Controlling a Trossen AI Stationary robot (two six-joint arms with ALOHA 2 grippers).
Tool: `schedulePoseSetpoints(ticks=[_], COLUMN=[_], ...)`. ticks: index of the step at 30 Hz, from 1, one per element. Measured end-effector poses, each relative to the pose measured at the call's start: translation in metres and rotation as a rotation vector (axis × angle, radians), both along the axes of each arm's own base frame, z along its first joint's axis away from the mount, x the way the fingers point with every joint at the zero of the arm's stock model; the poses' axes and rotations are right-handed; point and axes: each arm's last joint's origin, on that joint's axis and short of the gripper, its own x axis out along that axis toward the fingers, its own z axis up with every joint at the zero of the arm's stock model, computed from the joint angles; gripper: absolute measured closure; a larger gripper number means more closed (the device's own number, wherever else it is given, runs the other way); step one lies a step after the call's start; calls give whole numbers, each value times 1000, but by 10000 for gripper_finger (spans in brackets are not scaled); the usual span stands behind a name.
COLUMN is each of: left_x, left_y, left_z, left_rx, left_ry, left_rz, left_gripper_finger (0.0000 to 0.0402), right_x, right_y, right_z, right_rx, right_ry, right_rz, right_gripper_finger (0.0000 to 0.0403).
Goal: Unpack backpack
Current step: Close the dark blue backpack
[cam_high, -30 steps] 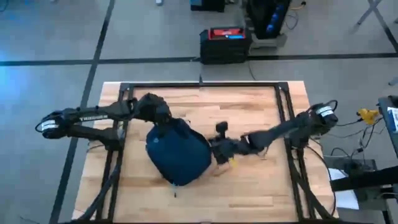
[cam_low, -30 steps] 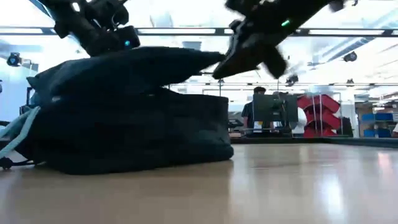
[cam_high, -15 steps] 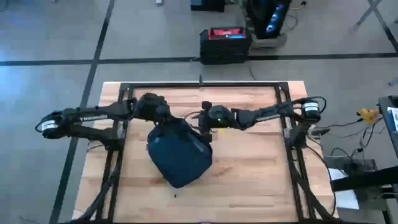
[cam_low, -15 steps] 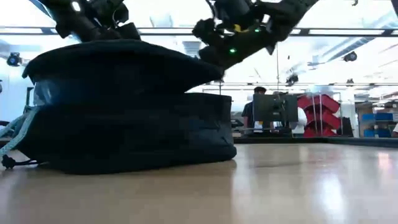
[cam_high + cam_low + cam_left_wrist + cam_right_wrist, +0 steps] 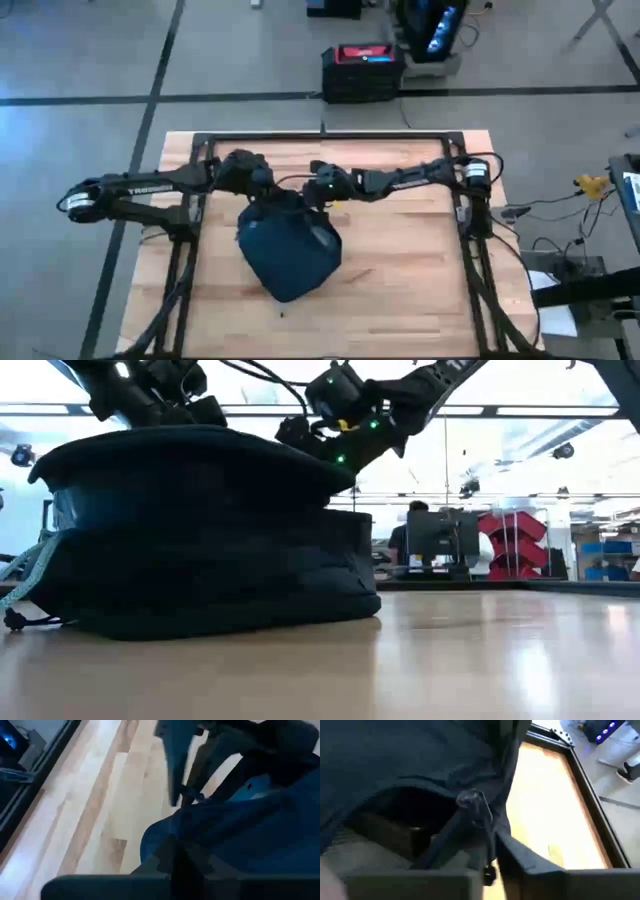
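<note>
The table [image 5: 400, 250] is a light wooden top inside a black frame, with grey floor around it. On it, left of centre and toward the near half, lies the backpack [image 5: 288, 250], a rounded dark navy bag and the largest thing on the top; in the low view the backpack [image 5: 200, 530] rests on the wood with its upper layer raised like a lid above the fuller lower body, and a pale cord [image 5: 28, 575] hangs at its left end. The left arm reaches in from the left edge, and the left gripper [image 5: 255, 180] sits at the bag's far upper edge, touching the fabric; in the left wrist view navy cloth [image 5: 240, 830] fills the space right ahead of its fingers, which look pressed together on a fold, though whether they truly clamp it cannot be told. The right arm stretches across from the right edge, and the right gripper [image 5: 318, 192] meets the bag's far right corner, close beside the left one. In the right wrist view its fingers are closing on a metal zipper pull [image 5: 476, 802] and the strap below it, beside the dark open mouth of the bag [image 5: 405, 815]. Beyond the table's far edge a black case with a red top [image 5: 362, 68] stands on the floor. Across the room in the low view a person [image 5: 405, 535] stands by a monitor [image 5: 445, 535].
</note>
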Motion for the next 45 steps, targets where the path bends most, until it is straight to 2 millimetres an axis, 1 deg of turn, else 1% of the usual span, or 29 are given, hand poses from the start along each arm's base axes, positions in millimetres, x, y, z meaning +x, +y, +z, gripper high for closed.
schedulePoseSetpoints(ticks=[5, 10, 14, 18, 23, 26, 28, 33, 35, 37, 41, 45], left_x=[-4, -9, -16, -24, -34, -38, -40, -42, -42, -41, -39, -36], left_y=[2, 6, 12, 18, 22, 22, 21, 20, 19, 16, 5, -11], left_z=[-6, -15, -25, -33, -43, -47, -51, -53, -52, -52, -51, -47], left_rx=[38, 39, 55, 51, 69, 57, 39, -3, -26, -55, -80, -104], left_ry=[52, 90, 141, 182, 253, 274, 287, 290, 291, 290, 295, 266], left_rz=[92, 169, 261, 350, 466, 529, 555, 598, 599, 577, 523, 470], left_gripper_finger=[401, 401, 402, 401, 402, 402, 402, 401, 401, 401, 401, 402], right_x=[-6, -13, -22, -36, -56, -66, -69, -67, -65, -65, -66, -68], right_y=[12, 28, 39, 52, 72, 84, 92, 103, 103, 95, 63, 30], right_z=[7, 0, -3, 4, 17, 24, 27, 26, 23, 21, 16, 15], right_rx=[1, 21, 27, -17, 14, 37, 51, 109, 99, 62, -60, -164], right_ry=[45, 160, 261, 355, 436, 461, 449, 403, 378, 383, 397, 410], right_rz=[19, 49, 34, -11, -23, -22, -17, 74, 86, 52, -103, -206], right_gripper_finger=[401, 402, 402, 403, 403, 403, 403, 403, 403, 403, 403, 403])
